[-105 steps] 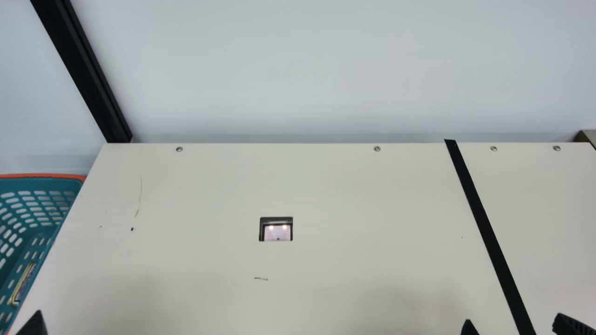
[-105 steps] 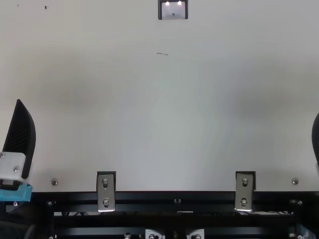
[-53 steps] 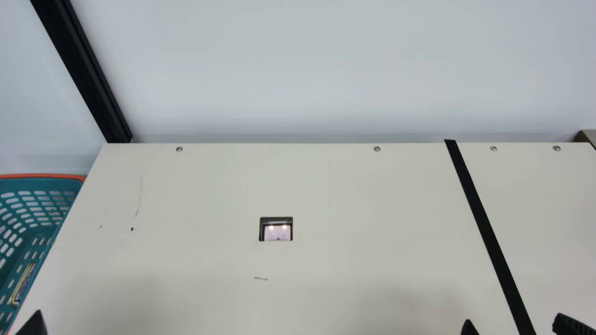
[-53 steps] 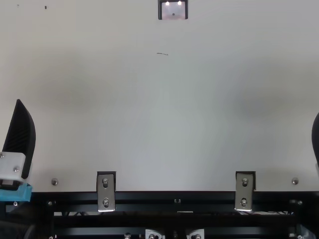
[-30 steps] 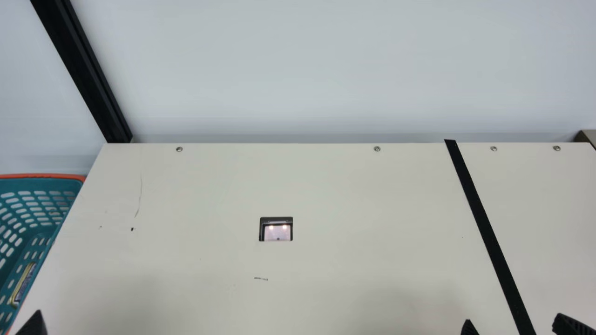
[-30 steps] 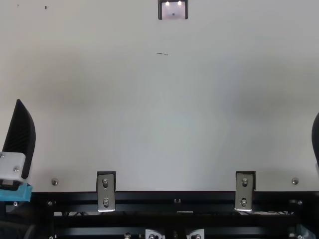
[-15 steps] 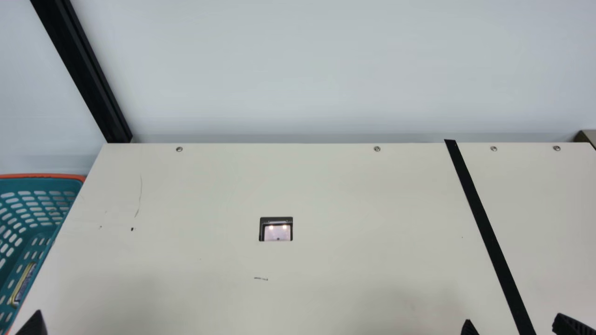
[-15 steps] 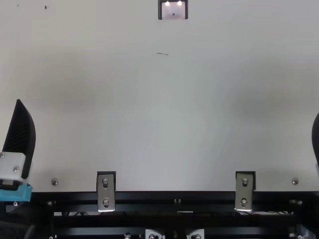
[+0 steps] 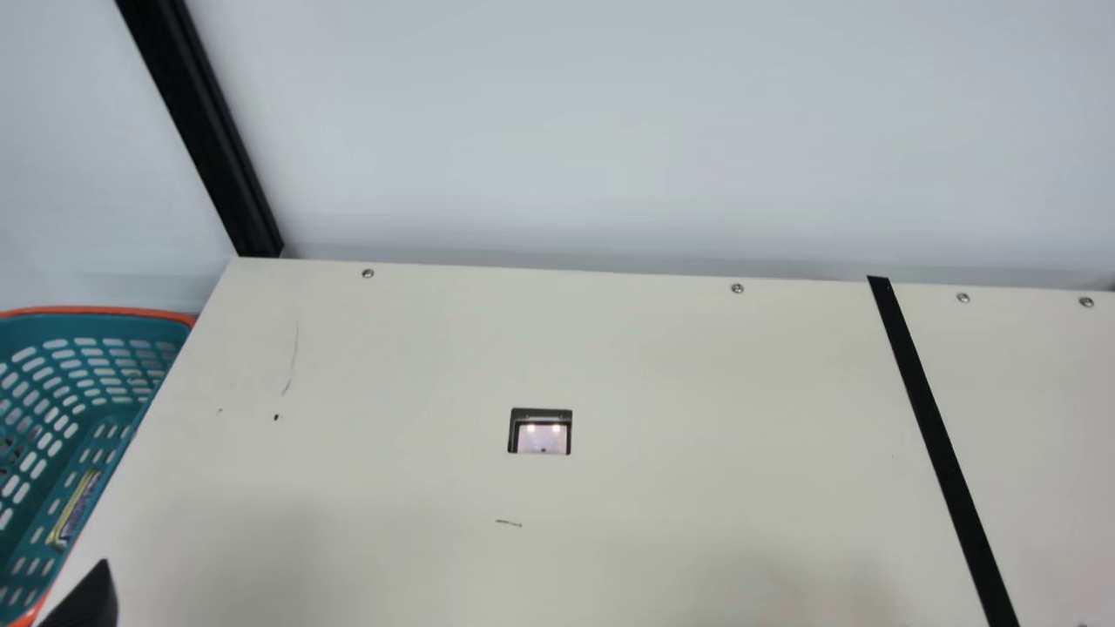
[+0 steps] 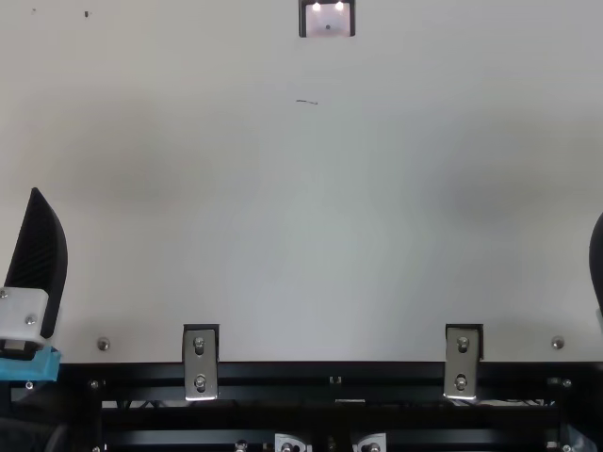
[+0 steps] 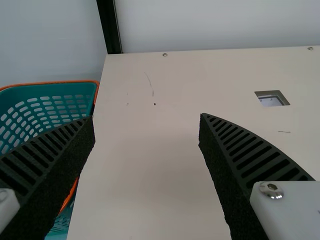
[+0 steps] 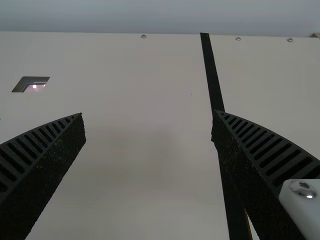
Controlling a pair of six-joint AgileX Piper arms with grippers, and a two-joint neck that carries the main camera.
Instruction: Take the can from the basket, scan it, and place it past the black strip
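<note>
- At the table's left edge sits the teal basket (image 9: 104,311). What appears to be the can (image 9: 77,508), a small gold-edged item, lies inside it, beside the wall nearest the table (image 9: 610,522); its exact shape is too unclear to confirm.
- Left gripper (image 11: 147,117): jaws released, fingers wide apart, nothing between them. Position: over the table, just beside the basket.
- Right gripper (image 12: 148,114): jaws released, fingers wide apart, nothing between them. Position: near the black strip (image 9: 941,444).
- Step in hand, as judged: retrieval of the can by the left arm. Scanning and placing are outstanding.
- Raise the left gripper above the rim before crossing it, then descend with the fingers parallel to the basket wall.
- Straddle the can across its narrow side. Verify that neither finger catches a slot in the basket.
- Close evenly and only firmly enough to prevent slip; a thin-walled can may dent or roll.
- Lift straight up until clear of the rim, then travel to the scanner window (image 9: 542,435). Keep the code side free of the fingers.
</note>
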